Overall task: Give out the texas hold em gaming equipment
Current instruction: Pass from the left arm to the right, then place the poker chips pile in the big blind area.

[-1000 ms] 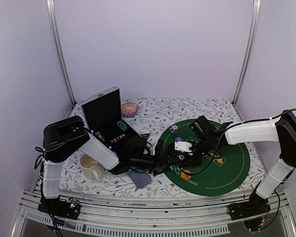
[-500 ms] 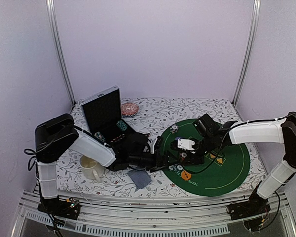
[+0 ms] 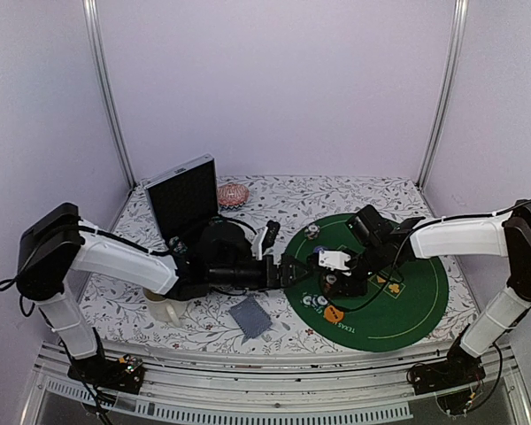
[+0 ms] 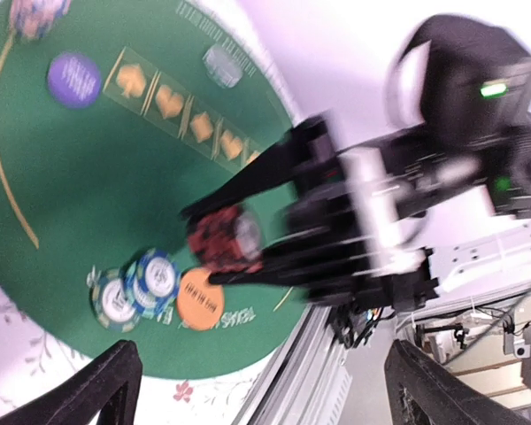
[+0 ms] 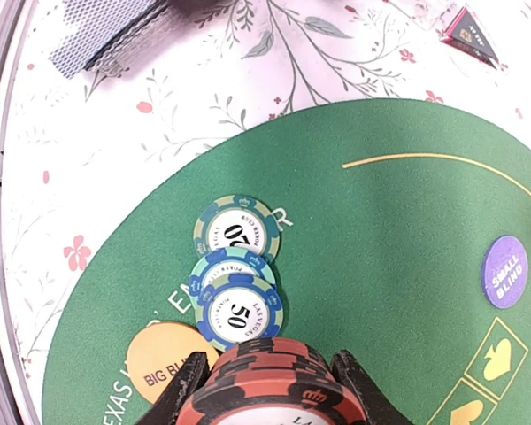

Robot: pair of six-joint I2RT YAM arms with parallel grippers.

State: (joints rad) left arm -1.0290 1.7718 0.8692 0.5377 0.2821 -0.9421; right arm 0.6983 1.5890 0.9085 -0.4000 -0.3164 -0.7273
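Between the right jaws, one red-black chip stack [image 5: 265,381]; ahead, three blue-green striped chips [image 5: 239,314], one orange disc [image 5: 164,363], one purple disc [image 5: 504,270].

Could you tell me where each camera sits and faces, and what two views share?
Top external: above and behind the robot, looking down at the table; left arm and right arm meet at the green mat.
Left wrist: on the left arm, facing across the mat at the right gripper clamping a red chip stack; the open left gripper frames the bottom.
Right wrist: on the right arm, looking down at the mat; its fingers hold that stack.
Shared: both wrist views show the orange disc and purple disc.
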